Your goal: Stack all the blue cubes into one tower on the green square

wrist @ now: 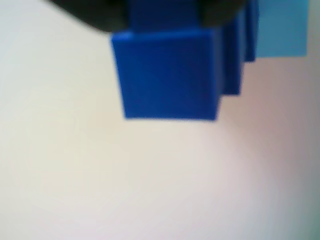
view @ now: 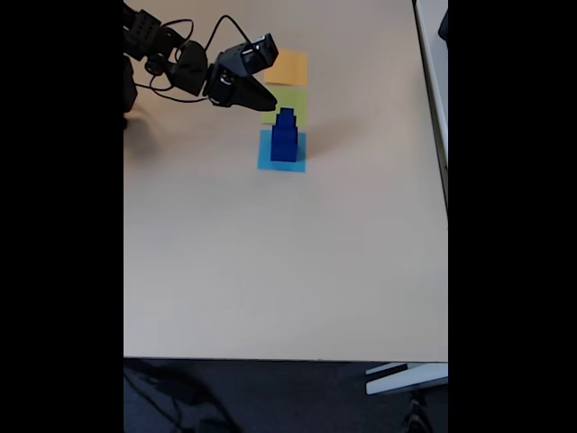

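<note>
The blue cubes form a stepped tower [view: 284,140], largest at the bottom, standing on a light-blue paper square [view: 281,163]. Just behind it lies the green square [view: 290,101], with no cube on it. My gripper [view: 269,99] hangs over the green square's left part, close to the tower's top. In the wrist view a blurred blue cube face [wrist: 167,75] sits very near, with further blue steps [wrist: 232,60] to its right. Blue fills the gap between my gripper's [wrist: 162,15] dark fingers [wrist: 85,12]; I cannot tell whether they press on it.
An orange paper square [view: 288,68] lies beyond the green one. The arm's base and cables [view: 153,54] occupy the far left corner. The table edge [view: 270,359] runs along the near side, and a second tabletop [view: 433,54] borders the right.
</note>
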Tool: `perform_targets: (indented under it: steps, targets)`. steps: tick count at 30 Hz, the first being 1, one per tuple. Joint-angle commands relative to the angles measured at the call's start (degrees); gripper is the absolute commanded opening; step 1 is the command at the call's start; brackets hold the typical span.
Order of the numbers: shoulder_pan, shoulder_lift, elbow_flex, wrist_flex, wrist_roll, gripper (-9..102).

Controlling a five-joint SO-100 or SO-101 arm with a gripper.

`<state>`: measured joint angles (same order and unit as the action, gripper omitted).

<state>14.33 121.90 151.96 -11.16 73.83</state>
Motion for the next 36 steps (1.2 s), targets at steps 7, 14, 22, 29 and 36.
perform_targets:
  steps: [7, 14, 22, 29, 36]
  targets:
    - [0.97, -3.52, -9.40, 1.49, 2.81, 0]
    - [0.88, -7.91, -10.63, -0.62, 4.04, 0]
    - [0.79, -8.79, -11.78, -0.97, 4.04, 0]
    - [0.79, -9.76, -15.73, 2.29, 4.13, 0]
    - [0.18, -10.63, -16.44, 2.29, 5.45, 0]
